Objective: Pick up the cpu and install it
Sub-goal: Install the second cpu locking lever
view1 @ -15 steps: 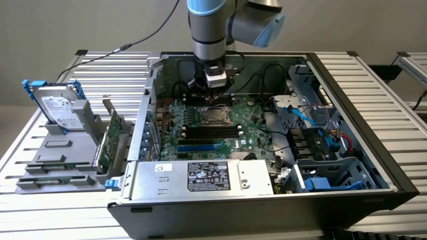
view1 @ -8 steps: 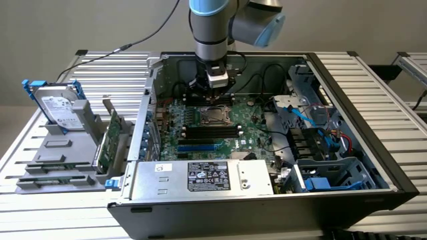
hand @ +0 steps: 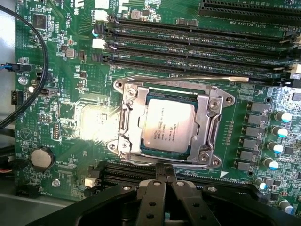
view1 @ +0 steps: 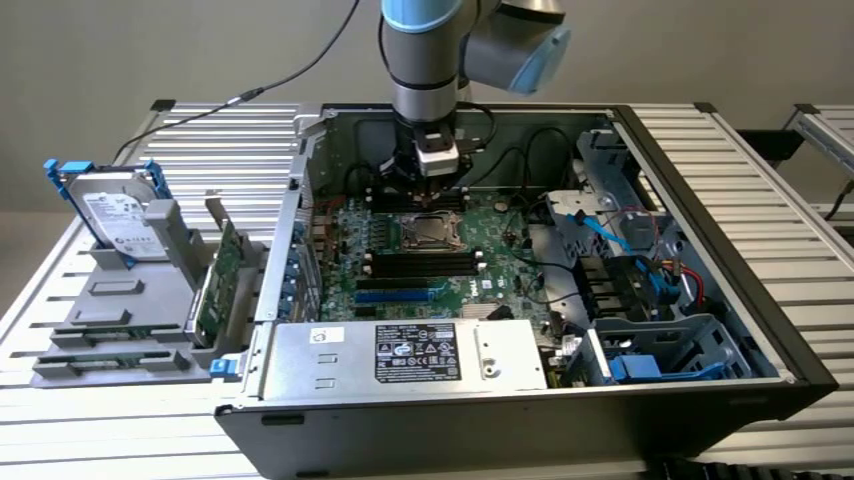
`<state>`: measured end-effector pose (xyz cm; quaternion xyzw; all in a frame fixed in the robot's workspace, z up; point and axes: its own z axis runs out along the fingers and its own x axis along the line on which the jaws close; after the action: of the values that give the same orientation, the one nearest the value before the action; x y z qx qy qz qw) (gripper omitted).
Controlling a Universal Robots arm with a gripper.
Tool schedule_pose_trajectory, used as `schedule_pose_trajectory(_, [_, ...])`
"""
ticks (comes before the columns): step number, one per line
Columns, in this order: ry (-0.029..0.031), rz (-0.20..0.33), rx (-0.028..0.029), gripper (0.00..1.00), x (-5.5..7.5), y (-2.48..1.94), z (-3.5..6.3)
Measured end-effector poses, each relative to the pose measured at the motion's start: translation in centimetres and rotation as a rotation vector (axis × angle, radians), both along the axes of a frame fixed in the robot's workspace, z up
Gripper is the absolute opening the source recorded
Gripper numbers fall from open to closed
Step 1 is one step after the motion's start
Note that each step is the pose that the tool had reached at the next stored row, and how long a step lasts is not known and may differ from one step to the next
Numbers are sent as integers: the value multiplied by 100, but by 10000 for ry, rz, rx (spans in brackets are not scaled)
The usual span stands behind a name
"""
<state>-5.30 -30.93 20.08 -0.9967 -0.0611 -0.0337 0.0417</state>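
In the exterior view, the arm [view1: 424,60] reaches down into an open computer case [view1: 534,300] that lies on a slatted metal surface [view1: 747,200]. The tool [view1: 430,183] hangs over the green circuit board [view1: 427,250], near the case's far wall. Just below the tool and a little toward the camera sits the processor socket [view1: 424,231], with the cpu [view1: 426,232] lying flat inside its metal frame. Further from the tool in the same direction run the dark memory slots [view1: 424,265], and past them the grey power supply box [view1: 407,355] with its label. Well off to the exterior view's left of the tool, outside the case, a hard drive [view1: 114,215] with a blue bracket stands in a grey holder [view1: 120,320], with a long green card [view1: 220,285] upright beside it.

In the wrist view, the tool [hand: 165,181] is clenched, its two dark fingers [hand: 153,202] pressed together tip to tip with nothing between them. The cpu [hand: 168,124] lies just ahead of the fingertips, apart from them, seated flat in the socket with its silver top facing up. The metal socket frame [hand: 170,125] surrounds it, and a thin lever [hand: 207,79] runs along the frame's far side. A round coin battery [hand: 41,158] sits on the board well off to one side of the tool.
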Motion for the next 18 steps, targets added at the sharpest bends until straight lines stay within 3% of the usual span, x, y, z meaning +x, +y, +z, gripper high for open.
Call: schedule_pose_trajectory(18, [144,-66,3,11,129,0,-18])
